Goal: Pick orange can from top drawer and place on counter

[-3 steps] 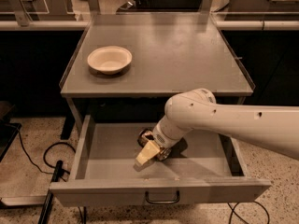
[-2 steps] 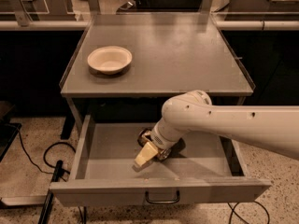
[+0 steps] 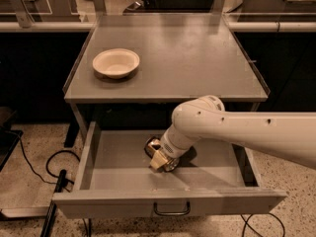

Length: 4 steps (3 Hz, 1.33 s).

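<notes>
In the camera view, my only one, I look down on the grey metal cabinet from the front. The top drawer [image 3: 113, 154] is pulled out wide toward me, and its dark wire handle [image 3: 171, 213] sits at the centre of the front panel.

The white arm [image 3: 237, 130] comes in from the right side and bends down into the drawer. The gripper [image 3: 160, 161] is low inside it, near the middle of the drawer floor. The orange can [image 3: 154, 144] is there too, shiny, right against the gripper on its upper left side. The two touch or nearly touch, but the wrist covers much of this place; the claw is closing on the can, though I cannot tell how wide or narrow it is.

Above, the counter [image 3: 187, 58] is flat and grey. A cream bowl [image 3: 116, 63] stands on its left part, upright, well apart from the can below.

On the speckled floor [image 3: 34, 142] left of the cabinet a dark cable [image 3: 27, 164] runs in a curve.
</notes>
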Each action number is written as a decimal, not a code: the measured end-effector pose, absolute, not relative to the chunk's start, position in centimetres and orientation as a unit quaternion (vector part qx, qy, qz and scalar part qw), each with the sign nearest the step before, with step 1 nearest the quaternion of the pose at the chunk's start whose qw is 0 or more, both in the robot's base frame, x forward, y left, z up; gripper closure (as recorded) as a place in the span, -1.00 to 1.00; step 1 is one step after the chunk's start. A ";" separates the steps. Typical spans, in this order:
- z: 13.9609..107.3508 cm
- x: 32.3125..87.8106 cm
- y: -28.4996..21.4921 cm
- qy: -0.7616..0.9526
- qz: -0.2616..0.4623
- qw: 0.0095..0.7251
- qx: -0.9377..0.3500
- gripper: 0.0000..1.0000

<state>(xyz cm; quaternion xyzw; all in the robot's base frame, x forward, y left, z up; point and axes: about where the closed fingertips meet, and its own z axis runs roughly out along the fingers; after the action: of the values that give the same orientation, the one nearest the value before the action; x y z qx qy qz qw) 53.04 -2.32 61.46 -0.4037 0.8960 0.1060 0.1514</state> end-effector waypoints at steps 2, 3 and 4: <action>61.5 53.0 -2.3 0.896 0.106 0.151 -0.404 0.76; 62.2 52.9 -2.5 0.898 0.107 0.152 -0.399 1.00; 65.2 52.1 -3.8 0.905 0.099 0.172 -0.376 1.00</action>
<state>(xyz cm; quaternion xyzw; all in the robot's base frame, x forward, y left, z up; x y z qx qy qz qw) 52.12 -3.84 65.23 -0.3763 0.9049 0.0994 0.1720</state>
